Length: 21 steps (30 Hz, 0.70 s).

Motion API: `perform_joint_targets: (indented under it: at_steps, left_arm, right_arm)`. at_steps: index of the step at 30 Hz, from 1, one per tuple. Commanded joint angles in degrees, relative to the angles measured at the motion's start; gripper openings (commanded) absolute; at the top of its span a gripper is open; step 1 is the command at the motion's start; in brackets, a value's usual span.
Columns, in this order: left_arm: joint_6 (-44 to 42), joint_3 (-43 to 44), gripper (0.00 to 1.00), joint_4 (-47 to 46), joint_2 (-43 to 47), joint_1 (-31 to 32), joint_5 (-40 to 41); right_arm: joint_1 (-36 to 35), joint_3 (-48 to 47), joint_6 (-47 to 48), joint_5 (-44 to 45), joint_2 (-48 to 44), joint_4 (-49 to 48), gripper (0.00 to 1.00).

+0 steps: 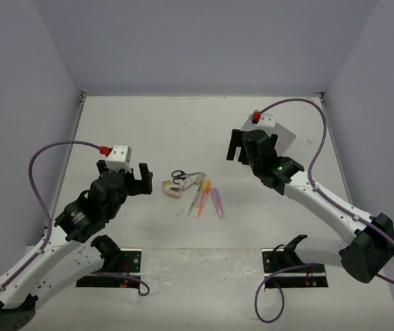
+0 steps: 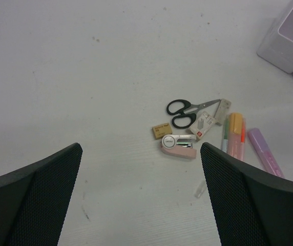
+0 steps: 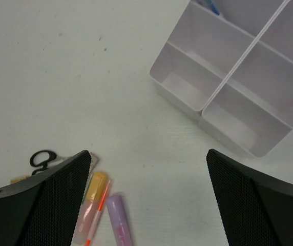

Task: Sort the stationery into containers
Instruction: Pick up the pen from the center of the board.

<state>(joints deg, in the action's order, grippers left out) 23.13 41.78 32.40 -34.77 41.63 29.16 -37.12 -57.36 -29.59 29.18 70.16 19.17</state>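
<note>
Your left fingers (image 2: 34,205) are spread wide with nothing between them, and they hang over bare counter (image 2: 85,61) just short of the pile. Your right fingers (image 3: 259,205) are spread and empty too, hovering between the pile and the white four-compartment box (image 3: 180,95).

The stationery lies bunched in the middle of the counter. The box sits toward the far right corner, well apart from the pile.

Everything here looks light and stiff. The orange marker (image 2: 235,130) and purple marker (image 2: 264,151) are smooth, round plastic and will likely roll or squirt out. Pinch them across the barrel at mid-length. The purple one lies on the outer side, just beside its neighbour, so it looks like the cleanest first pick.

The scissors (image 2: 185,110) lie flat with thin blades hugging the counter. The black loops or the pivot should give more to grip.

The pink-and-white piece (image 2: 178,145) and the small tan eraser (image 2: 162,130) crowd against each other. Closing on one may drag the others along.

You have open counter toward the left edge and the far edge for swinging. At the box, mind the walls and dividers and come down from above.
</note>
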Motion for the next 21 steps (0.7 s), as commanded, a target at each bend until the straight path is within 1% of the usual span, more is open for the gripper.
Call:
perform_joint_targets:
  at_steps: [1, 4, 6, 9, 11, 12, 14, 16, 19, 21]
  left_arm:
    - [-2.01, 0.12, 1.0, -1.33, -0.62, -0.33, -0.83]
    - [-2.12, -0.62, 1.0, -1.97, -0.31, -0.33, -1.81]
    - [-2.84, -1.76, 1.0, -3.24, -0.53, -0.37, -4.38]
    - [-3.39, -1.87, 1.0, -4.14, -2.56, -0.41, -7.45]
    - [-3.53, -1.53, 1.0, -4.06, -3.9, -0.41, -9.17]
    - [-3.53, -1.57, 1.0, -4.06, -3.98, -0.37, -9.65]
    - [-3.53, -1.76, 1.0, -4.33, -2.75, -0.16, -9.96]
    - [-3.53, -2.14, 1.0, -4.63, -1.09, 0.3, -10.27]
    - [-3.7, -2.46, 1.0, -4.89, 0.14, 1.65, -10.53]
    - [-3.7, -2.49, 1.0, -4.82, 0.52, 2.37, -10.31]
  right_arm:
    - [-0.39, -0.12, -8.74, -5.62, 3.02, 5.08, 0.89]
    - [-1.42, -0.47, -19.58, 1.41, 5.69, 11.13, 0.84]
    - [-4.15, -0.48, -23.86, 5.5, 6.36, 13.52, 0.82]
    - [-9.69, -2.55, -28.69, 7.5, 8.24, 17.26, 0.78]
    - [-12.89, -3.33, -31.97, 4.63, 10.04, 16.41, 0.77]
    - [-13.51, -3.29, -32.51, 2.69, 10.75, 15.54, 0.74]
    - [-14.99, -3.1, -36.67, -0.71, 12.73, 14.86, 0.67]
    - [-16.61, -3.06, -38.45, -1.39, 14.49, 14.96, 0.62]
    - [-19.86, -5.97, -40.91, -0.31, 17.76, 17.72, 0.53]
    - [-20.97, -8.03, -42.02, 0.62, 21.15, 19.62, 0.52]
